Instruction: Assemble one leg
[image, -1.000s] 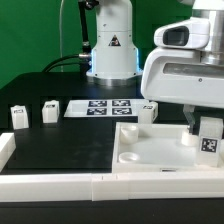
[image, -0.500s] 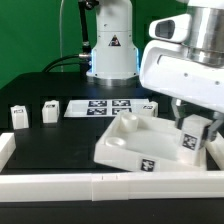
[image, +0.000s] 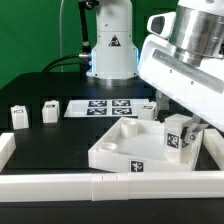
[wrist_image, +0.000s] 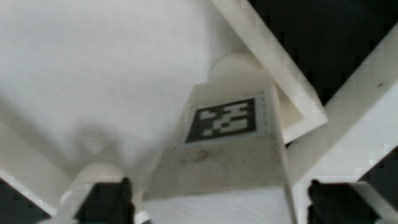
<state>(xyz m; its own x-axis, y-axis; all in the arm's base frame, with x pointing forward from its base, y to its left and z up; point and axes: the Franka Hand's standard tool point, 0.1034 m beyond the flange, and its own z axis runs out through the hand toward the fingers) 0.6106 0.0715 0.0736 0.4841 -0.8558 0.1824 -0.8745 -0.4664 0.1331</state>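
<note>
My gripper (image: 183, 128) is shut on a leg (image: 177, 139), a small white block with a black-and-white tag. The leg's lower end sits at the near right corner of the large white square panel (image: 128, 148), which is turned but lies flat on the table. In the wrist view the leg (wrist_image: 226, 120) fills the space between my two dark fingers (wrist_image: 107, 200), and its far end meets a round socket in the panel (wrist_image: 107, 80). Three more legs stand on the table in the exterior view: two at the left (image: 18, 116) (image: 49, 110) and one behind the panel (image: 147, 110).
The marker board (image: 103, 106) lies flat at the back middle, in front of the arm's base (image: 110, 55). A low white rail (image: 90, 186) runs along the front edge and turns up the left side (image: 5, 148).
My gripper has swung and tilted with the leg in it. The panel has turned while lying flat, its near corner now pointing toward the front rail.
</note>
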